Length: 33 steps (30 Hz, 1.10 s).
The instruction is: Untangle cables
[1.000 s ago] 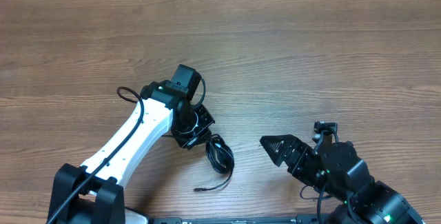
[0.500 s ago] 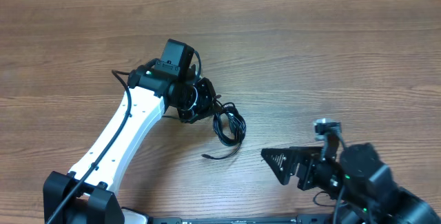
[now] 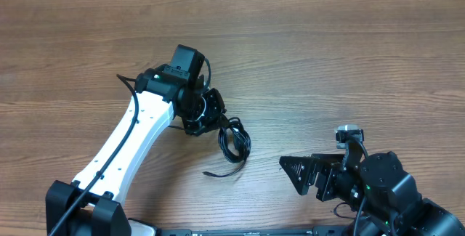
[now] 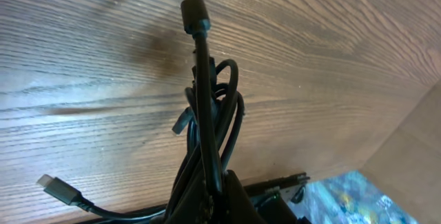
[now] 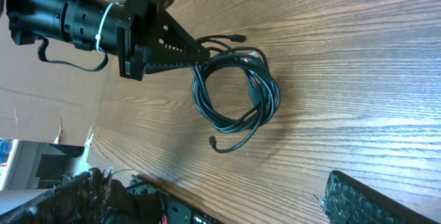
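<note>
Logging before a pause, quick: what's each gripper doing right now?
Left gripper: closed, holding the cables.
Right gripper: open, holding nothing.

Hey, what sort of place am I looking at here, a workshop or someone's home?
Probably a robotics lab bench, not a home: a white robot arm and a black robot arm stand at a wood-grain table, working on tangled black cables, with cardboard along its far edge.
</note>
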Each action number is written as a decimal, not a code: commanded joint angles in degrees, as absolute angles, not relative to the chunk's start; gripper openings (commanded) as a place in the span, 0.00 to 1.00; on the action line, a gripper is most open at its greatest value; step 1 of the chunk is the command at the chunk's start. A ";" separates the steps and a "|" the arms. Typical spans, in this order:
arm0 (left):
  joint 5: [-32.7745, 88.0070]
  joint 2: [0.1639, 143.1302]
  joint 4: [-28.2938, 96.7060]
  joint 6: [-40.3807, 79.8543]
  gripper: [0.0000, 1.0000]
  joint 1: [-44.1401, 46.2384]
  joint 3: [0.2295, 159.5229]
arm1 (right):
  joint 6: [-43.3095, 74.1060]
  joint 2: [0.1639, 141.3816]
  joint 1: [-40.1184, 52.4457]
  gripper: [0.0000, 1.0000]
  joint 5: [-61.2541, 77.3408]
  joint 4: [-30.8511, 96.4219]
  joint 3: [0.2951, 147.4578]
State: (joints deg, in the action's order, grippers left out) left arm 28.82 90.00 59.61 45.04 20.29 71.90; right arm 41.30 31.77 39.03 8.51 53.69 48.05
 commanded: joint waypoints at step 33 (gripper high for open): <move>21.96 88.73 59.59 54.83 0.04 24.14 73.10 | 40.62 31.57 38.87 1.00 7.73 53.74 48.45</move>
